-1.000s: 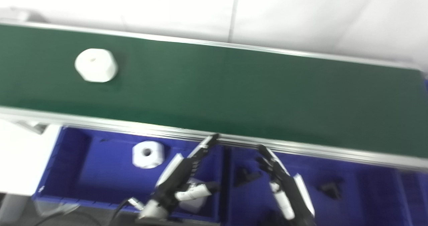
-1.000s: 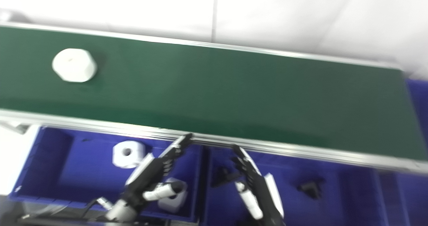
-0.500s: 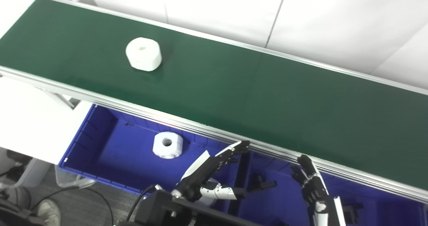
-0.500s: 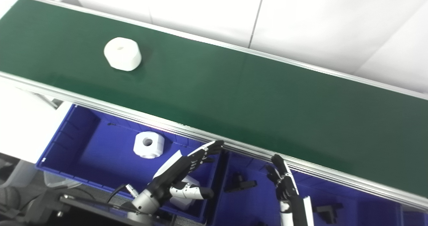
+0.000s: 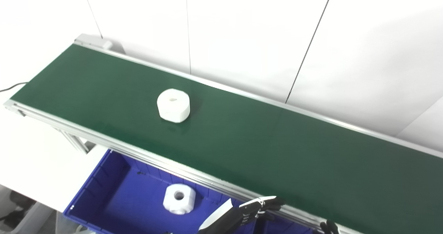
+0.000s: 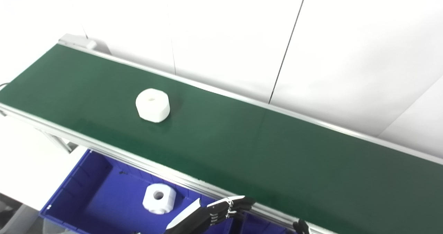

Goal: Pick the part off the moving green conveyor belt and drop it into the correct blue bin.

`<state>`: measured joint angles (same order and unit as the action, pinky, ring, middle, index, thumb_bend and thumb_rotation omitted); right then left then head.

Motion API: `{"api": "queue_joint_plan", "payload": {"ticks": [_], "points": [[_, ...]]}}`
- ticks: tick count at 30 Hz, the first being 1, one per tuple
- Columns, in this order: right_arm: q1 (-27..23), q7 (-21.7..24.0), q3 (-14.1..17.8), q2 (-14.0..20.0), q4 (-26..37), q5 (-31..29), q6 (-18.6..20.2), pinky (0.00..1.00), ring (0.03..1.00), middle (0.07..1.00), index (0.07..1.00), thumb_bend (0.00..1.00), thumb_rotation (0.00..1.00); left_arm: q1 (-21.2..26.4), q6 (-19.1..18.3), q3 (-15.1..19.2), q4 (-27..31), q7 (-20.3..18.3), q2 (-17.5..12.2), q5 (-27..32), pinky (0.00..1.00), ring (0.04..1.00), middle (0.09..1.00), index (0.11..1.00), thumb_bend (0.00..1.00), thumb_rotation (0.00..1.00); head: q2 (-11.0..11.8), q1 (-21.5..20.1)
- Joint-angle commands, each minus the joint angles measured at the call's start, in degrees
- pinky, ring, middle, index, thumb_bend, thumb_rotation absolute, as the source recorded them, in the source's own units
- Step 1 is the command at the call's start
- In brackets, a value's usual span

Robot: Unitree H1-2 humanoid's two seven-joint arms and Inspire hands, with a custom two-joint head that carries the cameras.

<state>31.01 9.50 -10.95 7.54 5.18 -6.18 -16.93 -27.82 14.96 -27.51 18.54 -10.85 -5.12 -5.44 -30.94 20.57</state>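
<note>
**Waiting on the part**

The white part (image 5: 173,105) sits mid-belt (image 5: 277,147) toward its left end, ungrabbed. The left hand (image 5: 242,215) hovers empty at the belt's near edge, fingers extended; the right hand (image 5: 328,227) barely shows, state unclear. Next: reach and time the grab.

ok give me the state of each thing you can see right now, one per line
white part on the belt: upright, hole up, lying free, no hand near
green conveyor belt: carrying that one part only
white part in the bin: resting hole up on the floor
blue bin: open-topped, below the belt's near rail
left robot hand: fingers extended, holding nothing
right robot hand: only fingertips show
</note>
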Motion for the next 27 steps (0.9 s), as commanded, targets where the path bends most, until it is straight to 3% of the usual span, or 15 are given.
{"api": "queue_joint_plan", "payload": {"ticks": [1,3,8,11,14,17,20,23,26,27], "points": [[-0.3,0.9,0.4,-0.4,-0.4,-1.1,-4.0,0.89,0.89,0.933,0.961,0.87,1.0,1.3,0.8,-0.3,3.7,-0.4,1.2,2.0,0.81,0.89,0.908,0.872,0.83,0.56,1.0,0.1],[-0.8,1.2,0.4,-0.5,-1.4,-1.2,-4.3,0.89,0.89,0.935,0.963,0.88,1.0,2.4,1.3,0.2,4.8,0.1,1.8,2.7,0.8,0.882,0.892,0.855,0.83,0.55,2.0,0.1],[-1.3,1.4,0.5,-1.0,-2.6,-0.9,-4.0,0.9,0.889,0.926,0.955,0.9,1.0,6.7,1.5,2.5,8.1,0.9,3.4,3.0,0.74,0.853,0.861,0.836,0.87,0.62,2.2,-0.3],[-1.3,1.5,0.4,-1.3,-2.1,-0.7,-3.1,0.91,0.887,0.925,0.956,0.91,1.0,11.0,1.5,5.5,10.6,1.4,3.5,-1.3,0.7,0.836,0.848,0.829,0.91,0.62,2.0,-0.3],[-1.4,1.5,0.4,-1.6,-2.1,-0.4,-2.9,0.94,0.89,0.927,0.952,0.91,1.0,14.0,2.3,8.0,11.7,1.2,2.9,-5.7,0.7,0.838,0.854,0.847,0.88,0.63,1.9,-0.4],[-1.9,1.7,0.1,-1.9,-2.7,-0.3,-3.6,0.94,0.897,0.933,0.957,0.9,1.0,20.4,-0.3,12.8,13.2,0.2,-0.2,-10.2,0.72,0.854,0.875,0.86,0.9,0.58,2.0,-0.8],[-2.3,1.7,0.1,-2.4,-3.4,-0.3,-4.3,0.87,0.874,0.92,0.951,0.87,1.0,26.6,-2.2,16.3,12.5,-0.6,-2.8,-14.9,0.79,0.887,0.897,0.88,0.89,0.5,2.2,-1.2],[-2.5,1.9,0.1,-2.7,-3.9,-0.6,-4.1,0.87,0.87,0.917,0.948,0.88,1.0,32.2,-4.4,18.0,11.2,-2.6,-6.1,-21.1,0.87,0.935,0.923,0.92,0.87,0.5,2.2,-1.5],[-2.7,2.1,0.1,-2.7,-4.1,-0.9,-3.9,0.89,0.874,0.919,0.95,0.88,1.0,36.8,-8.3,18.5,10.2,-6.3,-9.8,-26.1,0.89,0.954,0.941,0.936,0.86,0.5,2.1,-1.6],[-2.7,2.1,0.1,-2.7,-4.1,-0.8,-3.9,0.89,0.874,0.919,0.949,0.88,1.0,38.3,-8.3,18.6,9.0,-7.0,-11.4,-28.5,0.91,0.955,0.941,0.934,0.87,0.44,2.1,-1.6]]}}
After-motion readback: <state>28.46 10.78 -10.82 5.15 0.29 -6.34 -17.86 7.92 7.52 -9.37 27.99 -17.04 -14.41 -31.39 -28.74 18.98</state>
